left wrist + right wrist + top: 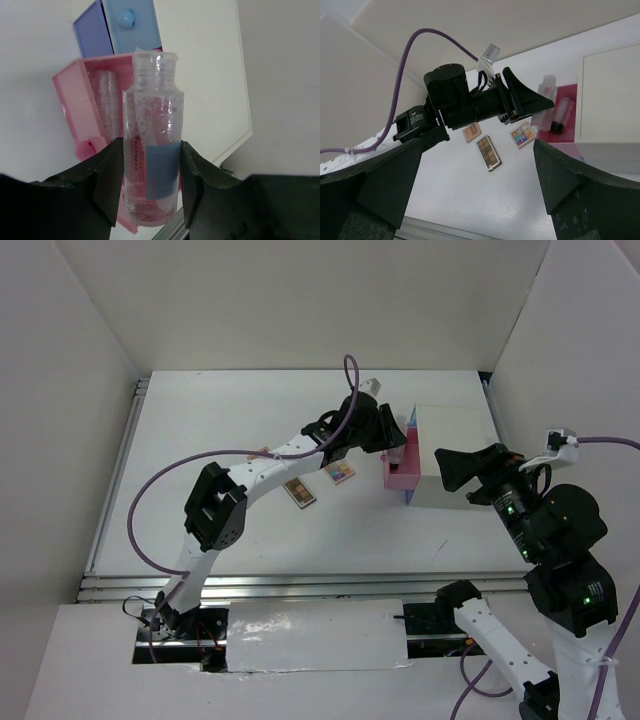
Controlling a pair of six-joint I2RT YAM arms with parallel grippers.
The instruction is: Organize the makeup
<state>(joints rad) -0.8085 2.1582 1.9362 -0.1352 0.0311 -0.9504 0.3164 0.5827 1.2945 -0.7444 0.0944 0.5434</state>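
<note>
— Left claw?
— My left claw is pinching the clear bottle at the open pink drawer of the white box.
— And the right?
— My right claw is spread wide, empty, at the box's near edge. Eyeshadow palettes lie on the tabletop, left of the drawer.

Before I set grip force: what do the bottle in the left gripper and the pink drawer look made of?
Clear bottle: see-through and glossy, plastic or glass, cannot tell which; bubbles in its liquid show through. Pink drawer: likely plastic, smooth, slightly translucent; light glows through its thin side.
</note>
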